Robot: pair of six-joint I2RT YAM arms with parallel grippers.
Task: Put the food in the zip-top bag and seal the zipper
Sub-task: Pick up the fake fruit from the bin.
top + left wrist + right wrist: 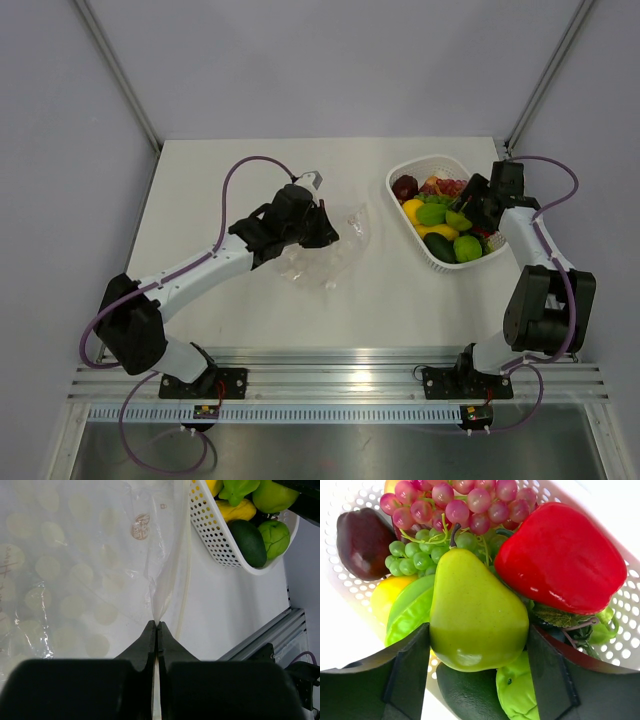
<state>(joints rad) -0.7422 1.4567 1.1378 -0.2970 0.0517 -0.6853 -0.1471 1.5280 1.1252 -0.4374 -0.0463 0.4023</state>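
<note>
The left gripper (pixel 157 626) has its jaws pressed shut on a fold of the zip-top bag (pixel 75 570). The right gripper (pixel 479 645) has its jaws spread wide across the green pear (pixel 475 605), touching both flanks, above the basket (pixel 626 650).

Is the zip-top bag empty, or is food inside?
Empty: nothing shows inside the clear zip-top bag; the food lies in the basket.

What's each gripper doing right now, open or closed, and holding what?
Left gripper: closed, pinching an edge of the zip-top bag.
Right gripper: closed on the green pear, in the basket.
</note>
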